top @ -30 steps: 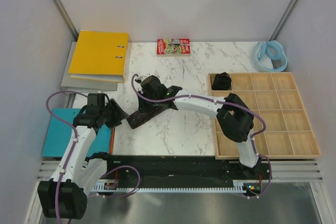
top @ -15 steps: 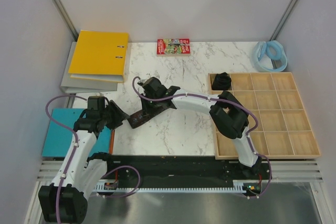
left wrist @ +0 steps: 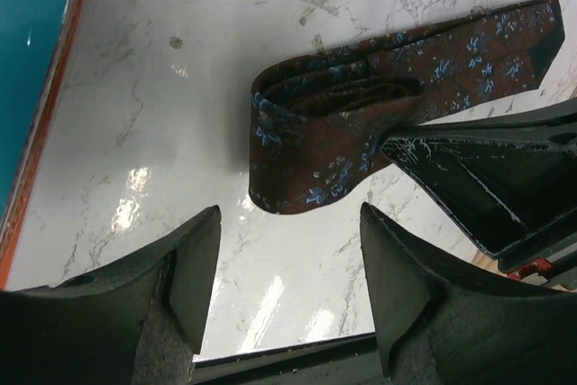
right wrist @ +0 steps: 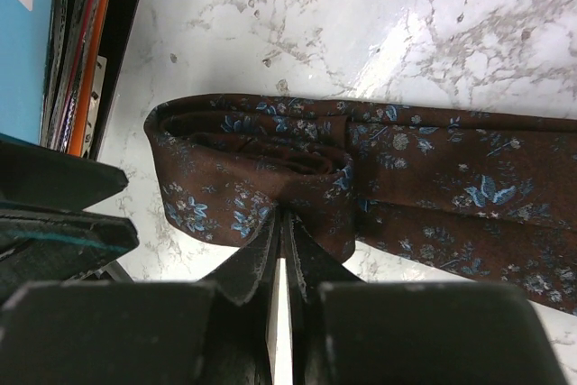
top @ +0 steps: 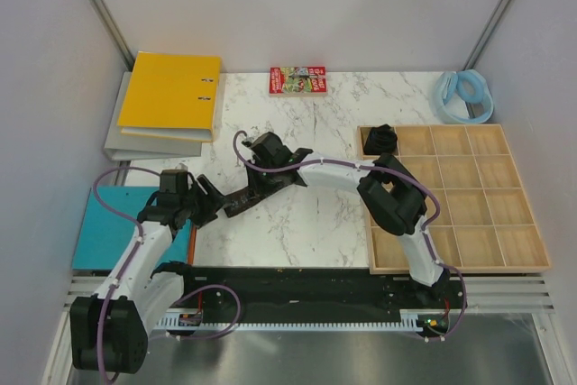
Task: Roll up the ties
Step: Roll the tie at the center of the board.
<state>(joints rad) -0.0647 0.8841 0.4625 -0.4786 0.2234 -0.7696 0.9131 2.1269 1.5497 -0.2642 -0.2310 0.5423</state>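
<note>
Risk sits with the slack coil: the tie (top: 240,205) lies at centre left of the top view on the worktop (top: 306,223), its left end folded into a few loose, flattened turns, the rest running flat toward the upper right; your right end effector (right wrist: 284,223) is pinched almost fully closed on the near edge of those turns, a thin bite of fabric; your left end effector (left wrist: 288,250) hovers just beside the coil, jaws wide apart, holding nothing; if you release or pull with the right without the left bracing the coil, I judge the turns spring open; so thin a pinch may also slip, or drag the strip sideways and skew the roll; one rolled tie (top: 382,139) sits in the upper-left compartment of the tray (top: 460,268).
</note>
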